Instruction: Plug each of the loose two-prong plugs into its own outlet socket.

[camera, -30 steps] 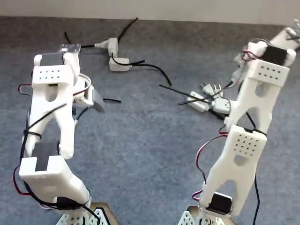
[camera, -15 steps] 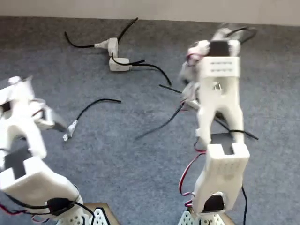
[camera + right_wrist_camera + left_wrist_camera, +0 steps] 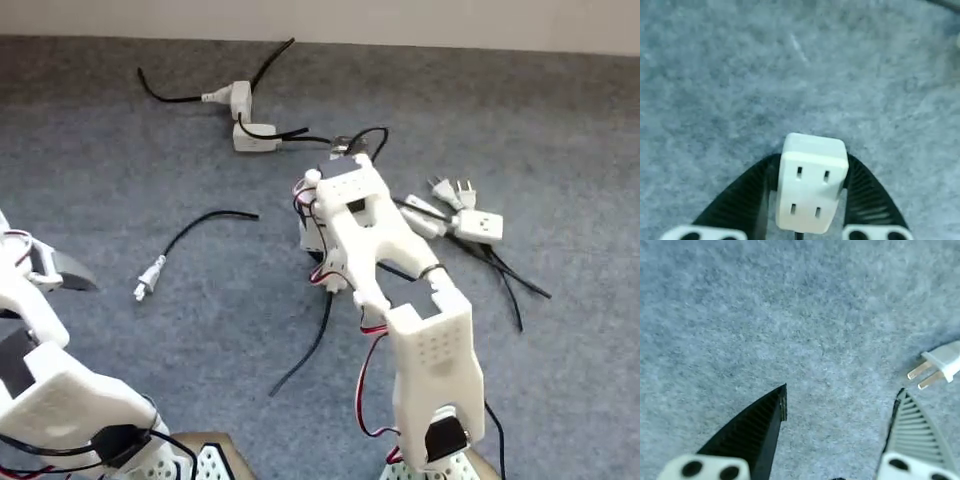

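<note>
Near the left edge of the bench point(image 3: 200, 330): left end effector point(image 3: 842, 390) sits low, fingers wide apart, nothing between them. Loose plug point(image 3: 942, 360) lies flat on the bench just beside one finger, outside the gap, with its prongs angled toward the gap. Mid-bench: right end effector point(image 3: 812, 162) is clamped on a white outlet block point(image 3: 812, 182), whose two pairs of slots face the wrist camera. The plug and the block are well apart.

Risks, as judged:
1. The plug is off-centre to the left fingers. Closing from this pose likely catches nothing, or a fingertip shoves the plug across the bench.
2. The plug lies flat. A pinch that lands on the prongs or the lead would leave the prongs covered or pointing the wrong way for insertion.
3. The block is held by its sides only. Push force at insertion could pivot it or slide it back through the fingers.
4. The black cord point(image 3: 312, 348) trails from the block out in the open beside the right arm. It may snag or pull taut and tug the block off line.
5. The block has two slot pairs close together. A small misalignment puts the prongs on the plastic face, or one prong in each pair.
</note>
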Controlling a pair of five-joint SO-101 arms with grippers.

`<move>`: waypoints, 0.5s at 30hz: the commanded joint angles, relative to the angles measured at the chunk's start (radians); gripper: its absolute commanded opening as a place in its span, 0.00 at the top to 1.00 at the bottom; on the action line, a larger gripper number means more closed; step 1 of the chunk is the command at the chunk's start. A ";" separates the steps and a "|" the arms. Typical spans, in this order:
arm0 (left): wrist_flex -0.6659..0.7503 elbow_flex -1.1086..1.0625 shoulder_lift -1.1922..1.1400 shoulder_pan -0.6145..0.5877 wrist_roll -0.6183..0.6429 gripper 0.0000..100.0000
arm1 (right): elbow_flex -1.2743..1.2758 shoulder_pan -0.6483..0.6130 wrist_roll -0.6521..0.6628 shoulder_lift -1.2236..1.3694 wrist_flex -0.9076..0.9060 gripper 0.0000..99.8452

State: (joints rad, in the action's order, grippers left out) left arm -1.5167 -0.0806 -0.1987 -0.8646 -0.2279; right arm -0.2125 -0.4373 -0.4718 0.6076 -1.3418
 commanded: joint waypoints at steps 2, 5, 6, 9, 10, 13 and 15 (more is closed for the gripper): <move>-0.020 0.082 0.058 0.054 -0.003 0.67 | -0.028 -0.022 0.020 0.039 -0.004 0.78; -0.081 0.120 0.058 0.136 -0.006 0.67 | -0.120 -0.021 0.037 0.021 -0.088 0.68; -0.104 0.139 0.059 0.162 -0.006 0.67 | -0.162 -0.022 0.068 0.012 -0.124 0.66; -0.176 0.200 0.059 0.246 0.014 0.67 | -0.318 -0.025 0.170 -0.018 -0.246 0.66; -0.190 0.213 0.059 0.274 0.048 0.67 | -0.377 -0.022 0.199 -0.027 -0.288 0.66; -0.193 0.225 0.058 0.348 0.221 0.67 | -0.544 0.002 0.276 -0.045 -0.407 0.66; -0.192 0.220 0.047 0.400 0.336 0.67 | -0.622 0.024 0.304 -0.059 -0.424 0.66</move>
State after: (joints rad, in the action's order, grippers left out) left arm -1.6947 0.1066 -0.1987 -0.5639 -0.0898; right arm -0.6820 -0.4496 -0.2202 0.6368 -1.7100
